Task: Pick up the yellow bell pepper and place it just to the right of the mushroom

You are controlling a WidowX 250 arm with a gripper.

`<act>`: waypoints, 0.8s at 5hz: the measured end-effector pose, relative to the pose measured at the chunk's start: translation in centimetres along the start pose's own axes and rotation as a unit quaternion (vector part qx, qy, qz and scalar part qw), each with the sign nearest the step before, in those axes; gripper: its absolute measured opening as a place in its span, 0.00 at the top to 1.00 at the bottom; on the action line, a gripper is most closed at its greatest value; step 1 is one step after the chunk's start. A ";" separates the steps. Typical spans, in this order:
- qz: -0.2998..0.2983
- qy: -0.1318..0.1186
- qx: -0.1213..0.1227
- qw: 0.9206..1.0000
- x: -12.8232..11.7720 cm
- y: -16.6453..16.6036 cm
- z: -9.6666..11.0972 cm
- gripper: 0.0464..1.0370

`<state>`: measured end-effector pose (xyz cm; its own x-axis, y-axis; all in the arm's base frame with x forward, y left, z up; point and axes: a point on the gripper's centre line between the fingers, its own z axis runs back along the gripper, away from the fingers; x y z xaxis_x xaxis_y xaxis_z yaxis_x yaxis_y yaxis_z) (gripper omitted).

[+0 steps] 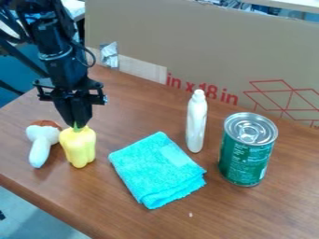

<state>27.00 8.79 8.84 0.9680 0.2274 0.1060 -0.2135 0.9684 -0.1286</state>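
Observation:
At the left of the table, the black gripper (78, 123) points down with its fingers shut on the green stem of a yellow toy bell pepper (78, 147). The pepper is upright; whether its base touches the wood cannot be told. Just left of it lies a toy mushroom (40, 145) with a pale stalk and a brown cap edge. A folded turquoise cloth (157, 169) lies to the right of the pepper.
Right of the cloth stand a white bottle (196, 122) and a green can (246, 151) with a metal lid. A large cardboard panel (199, 56) borders the back of the wooden table (134, 221), whose front edge slants down from the left.

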 end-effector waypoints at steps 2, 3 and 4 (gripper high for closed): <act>0.003 -0.053 0.012 0.999 -0.9 0.1 4.1 0.09; -0.015 -0.057 0.019 0.998 -2.1 -0.4 6.2 0.02; -0.080 -0.010 0.015 0.997 -3.6 -3.3 6.3 0.03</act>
<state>23.41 5.38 15.11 0.9871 0.0726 0.1430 -0.0616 0.9949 -0.0800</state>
